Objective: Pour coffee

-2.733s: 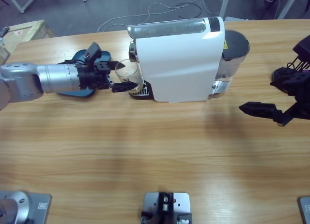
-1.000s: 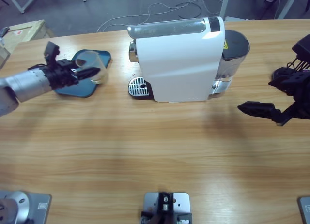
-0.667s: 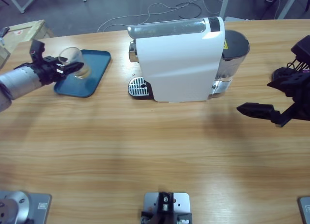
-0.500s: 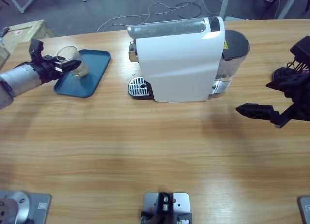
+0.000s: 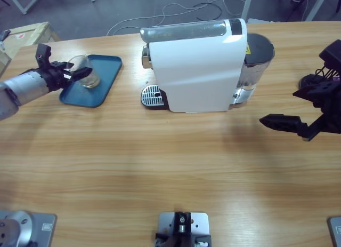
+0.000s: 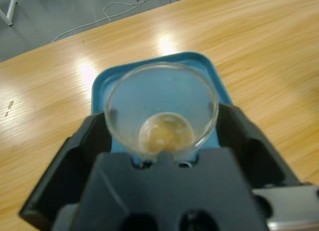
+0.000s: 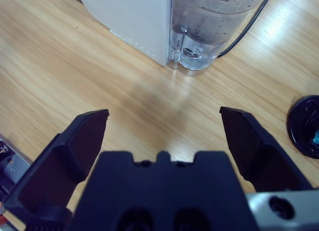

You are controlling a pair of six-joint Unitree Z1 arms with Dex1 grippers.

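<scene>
The left claw (image 5: 74, 73) came in from the left edge of the wooden worktop (image 5: 160, 167) and pinched a small clear glass tumbler (image 5: 82, 73) between its two black jaws, one on either side of the glass. The tumbler was over the middle of a blue tray (image 5: 104, 79); whether it rested on the tray or was held just above it could not be told. In the left wrist view the tumbler (image 6: 162, 111) stood upright, and the coffee (image 6: 165, 134) lay as a shallow tan-brown layer at its bottom, with the blue tray (image 6: 99, 86) showing behind it.

A white capsule coffee machine (image 5: 194, 68) stood at the middle of the worktop's far side, well apart from the tray, with its metal drip grate (image 5: 152, 95) at the left end and a clear water tank (image 5: 256, 65) at the right end.

The right claw (image 5: 287, 124) hovered over the worktop to the right of the machine, jaws spread wide and holding nothing. Its wrist view showed the water tank (image 7: 214, 26) ahead and a black round object (image 7: 305, 126) at the right edge.
</scene>
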